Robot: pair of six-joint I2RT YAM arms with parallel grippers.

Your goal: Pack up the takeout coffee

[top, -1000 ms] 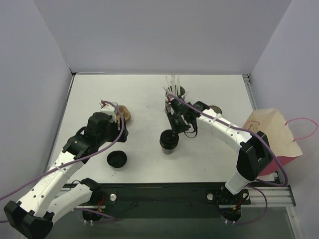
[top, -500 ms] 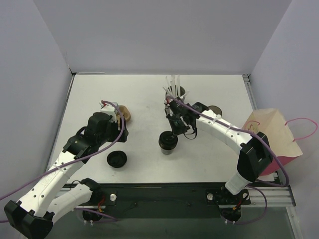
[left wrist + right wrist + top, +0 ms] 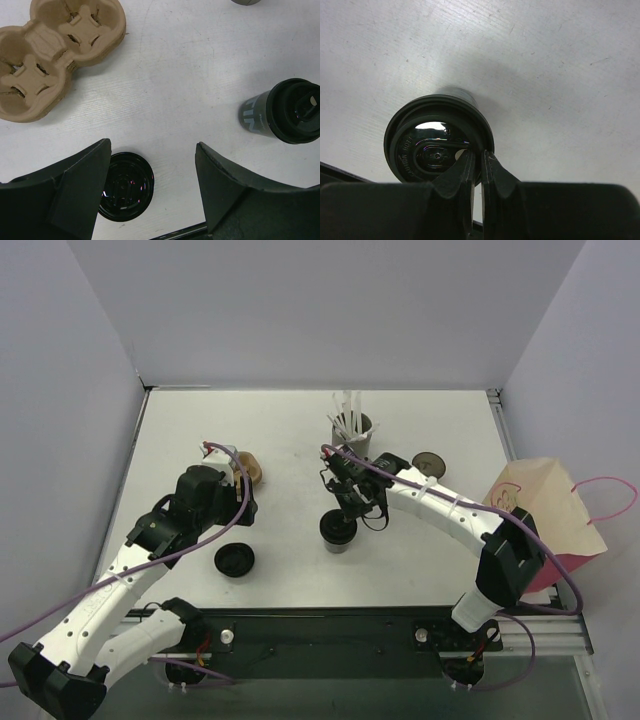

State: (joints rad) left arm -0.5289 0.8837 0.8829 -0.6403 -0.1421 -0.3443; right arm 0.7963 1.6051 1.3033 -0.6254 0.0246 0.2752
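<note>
Right pincer [image 3: 481, 167] has shifted only slightly since a second ago, fingers pressed together over the takeout coffee [image 3: 338, 529] on the surface [image 3: 280, 430], maybe touching its rim, hard to tell. Straw holder [image 3: 352, 428] behind it is uncovered now. Left pincer [image 3: 152, 146] hangs spread above the loose lid [image 3: 125, 186], cardboard carrier [image 3: 55, 55] nearby.

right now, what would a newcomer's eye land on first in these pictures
The dark coffee cup in the middle of the table, with the right gripper right over it, fingers nearly closed at its rim. Next, the left gripper wide open above a loose black lid, beside a brown cardboard cup carrier. A paper bag lies at the table's right edge.
</note>
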